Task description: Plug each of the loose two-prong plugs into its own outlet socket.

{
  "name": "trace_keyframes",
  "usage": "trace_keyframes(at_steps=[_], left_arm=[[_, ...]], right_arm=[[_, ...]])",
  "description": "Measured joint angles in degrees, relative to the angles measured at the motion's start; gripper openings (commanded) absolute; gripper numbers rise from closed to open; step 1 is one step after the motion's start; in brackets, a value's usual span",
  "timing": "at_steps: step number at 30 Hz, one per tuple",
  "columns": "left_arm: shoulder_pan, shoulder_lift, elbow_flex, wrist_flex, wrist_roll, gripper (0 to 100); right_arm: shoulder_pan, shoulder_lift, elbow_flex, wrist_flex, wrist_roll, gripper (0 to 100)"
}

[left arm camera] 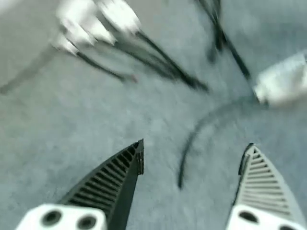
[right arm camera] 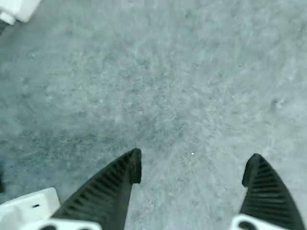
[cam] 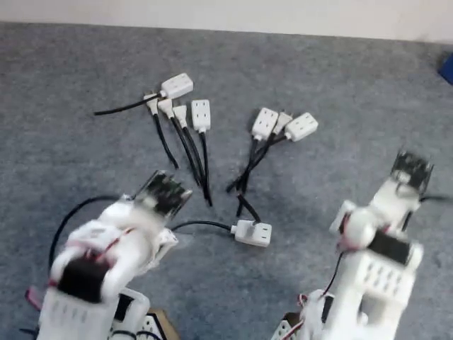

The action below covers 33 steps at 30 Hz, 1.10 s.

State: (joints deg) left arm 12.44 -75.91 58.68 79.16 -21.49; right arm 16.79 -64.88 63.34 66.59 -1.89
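Note:
Two bunches of white two-prong plugs and outlet sockets lie on the grey carpet. The far-left bunch has a socket block [cam: 177,86], a second socket [cam: 201,115] and three plugs [cam: 167,107] on black cords. The far-middle bunch has two sockets [cam: 265,122] [cam: 301,126] with a plug [cam: 282,122] between them. A lone socket [cam: 253,233] [left arm camera: 283,84] lies nearer, just to the right of my left arm [cam: 164,193]. My left gripper [left arm camera: 194,148] is open above bare carpet and a curved cord [left arm camera: 196,136]. My right gripper [right arm camera: 195,158] is open over bare carpet, with a white socket corner [right arm camera: 17,9] farther off.
The right arm [cam: 409,171] stands at the right, apart from both bunches. Black cords [cam: 191,152] run from the bunches toward the middle. A blue object [cam: 447,69] sits at the far right edge. The lone socket and its cord lie between the arms.

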Motion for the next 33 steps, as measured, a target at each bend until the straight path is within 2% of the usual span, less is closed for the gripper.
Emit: trace_keyframes(at_steps=[5,9,15,20,23,33], left_arm=[[5.6,22.2,-8.4,0.1,-5.5,32],[10.9,38.7,-16.6,0.1,-9.2,32],[15.4,59.8,-29.9,0.1,-10.6,32],[17.6,70.8,-39.3,0.0,-14.2,32],[17.6,76.0,-43.2,-0.1,-18.0,32],[21.0,84.5,-45.3,-2.0,-20.1,33]], right_arm=[[-2.5,-16.5,13.5,-0.5,2.5,33.1],[-1.5,-19.3,15.7,-0.9,3.4,33.1],[4.5,-19.8,18.2,-4.2,3.4,33.1],[9.7,-19.9,20.3,-7.4,3.6,33.1],[10.5,-19.9,20.3,-7.9,3.6,33.1],[10.6,-19.9,20.3,-8.1,3.6,33.1]])
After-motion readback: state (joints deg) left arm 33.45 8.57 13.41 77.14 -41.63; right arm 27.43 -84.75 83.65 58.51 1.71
